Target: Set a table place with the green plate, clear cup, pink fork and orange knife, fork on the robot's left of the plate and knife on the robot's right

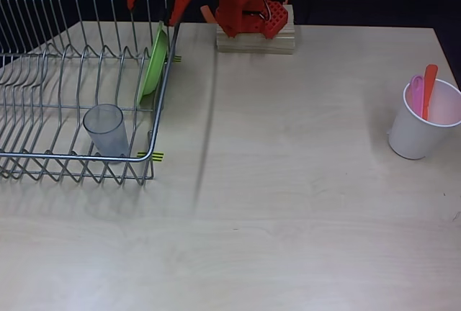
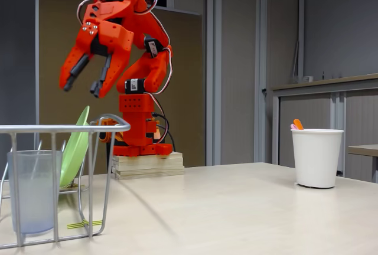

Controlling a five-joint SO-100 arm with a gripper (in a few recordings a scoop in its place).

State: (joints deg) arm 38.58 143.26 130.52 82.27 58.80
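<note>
The green plate (image 1: 153,61) (image 2: 75,146) stands on edge in the wire dish rack (image 1: 43,160) (image 2: 59,130), at its right side. My red gripper (image 1: 151,8) (image 2: 81,84) hangs open above the plate, jaws spread and pointing down, holding nothing. The clear cup (image 1: 106,131) (image 2: 31,190) stands upright in the rack's front right corner. The pink fork (image 1: 416,95) and the orange knife (image 1: 428,89) (image 2: 298,124) stick up out of a white cup (image 1: 421,120) (image 2: 316,156) at the table's right side.
The arm's base sits on a pale wooden block (image 1: 256,39) (image 2: 147,164) at the back middle of the table (image 1: 288,203). The rack takes up the left side in the overhead view. Open tabletop lies between rack and white cup.
</note>
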